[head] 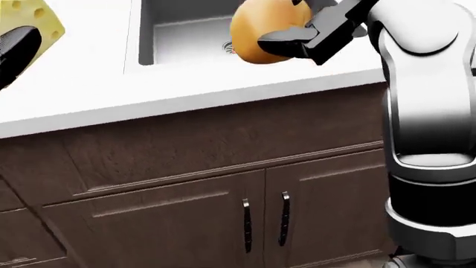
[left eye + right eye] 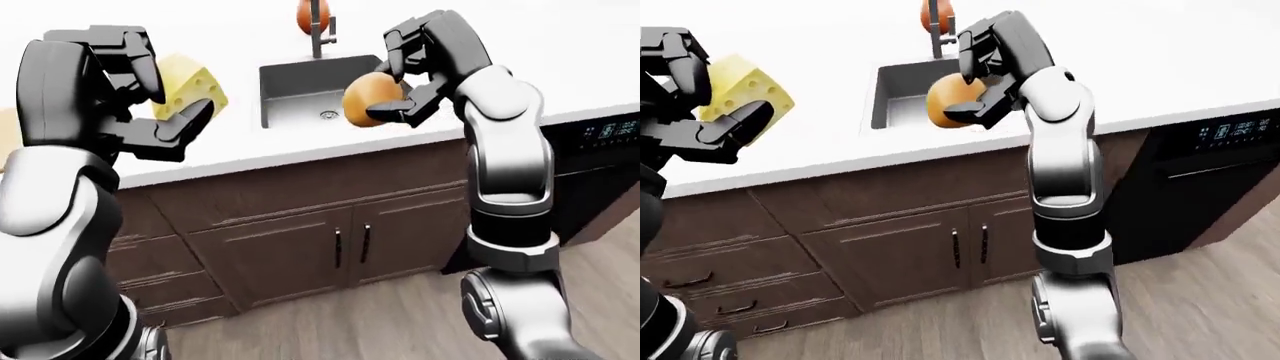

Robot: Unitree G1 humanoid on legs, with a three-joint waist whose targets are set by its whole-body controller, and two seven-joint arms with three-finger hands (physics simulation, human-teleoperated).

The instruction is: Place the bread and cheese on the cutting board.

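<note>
My right hand (image 2: 398,81) is shut on the round orange-brown bread (image 2: 362,99) and holds it in the air over the sink's right part and the counter edge. In the left-eye view the yellow holed cheese wedge (image 2: 192,84) sits in my left hand (image 2: 172,101), which is shut on it above the white counter (image 2: 250,154), left of the sink. A tan shape (image 2: 6,131) at the far left edge of the left-eye view lies on the counter; it may be the cutting board, mostly hidden behind my left arm.
A steel sink (image 2: 296,84) with a faucet (image 2: 318,30) is set in the counter, with a reddish object (image 2: 305,15) behind the faucet. Brown cabinet doors (image 2: 350,247) and drawers stand below. A black appliance (image 2: 600,157) is at the right. Wood floor shows below.
</note>
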